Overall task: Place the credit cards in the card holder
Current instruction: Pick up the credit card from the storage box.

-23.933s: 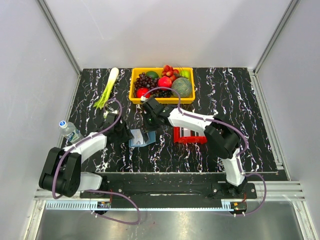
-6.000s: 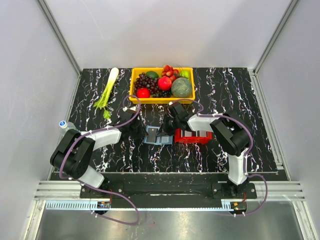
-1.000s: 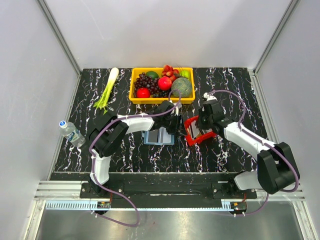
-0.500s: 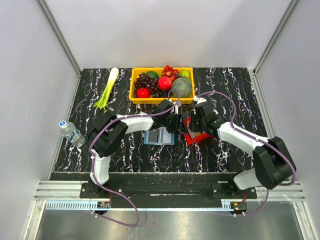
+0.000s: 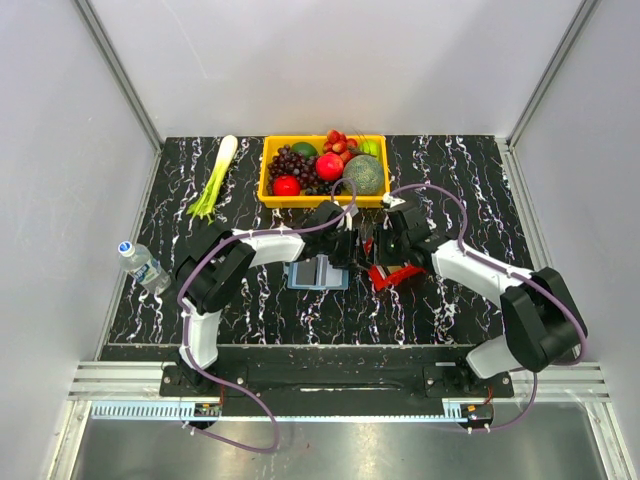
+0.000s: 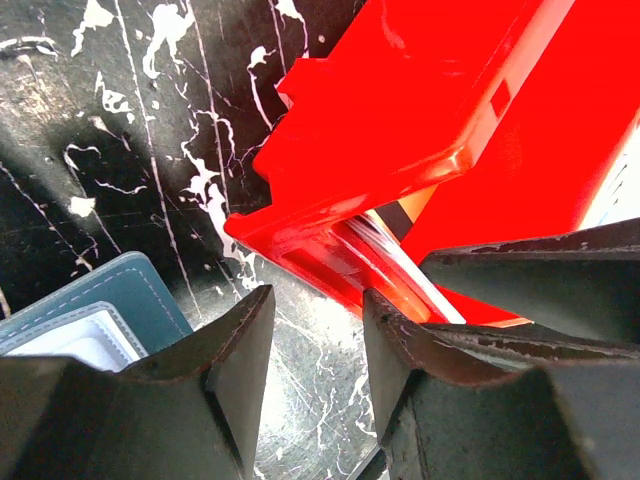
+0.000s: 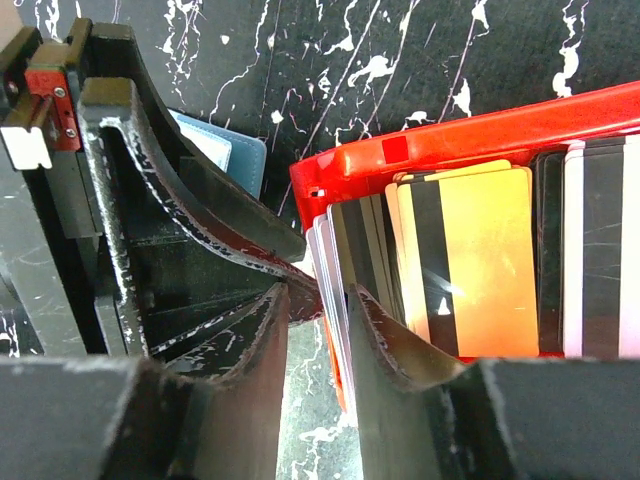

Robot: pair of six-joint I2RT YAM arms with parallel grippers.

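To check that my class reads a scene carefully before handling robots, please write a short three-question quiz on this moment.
1. True or false: the card holder lies open on the table.
2. The credit cards stand in: A the red tray; B the yellow crate; C the bottle.
3. Which hand has a finger inside the tray?
Key: 1 true; 2 A; 3 the right hand.
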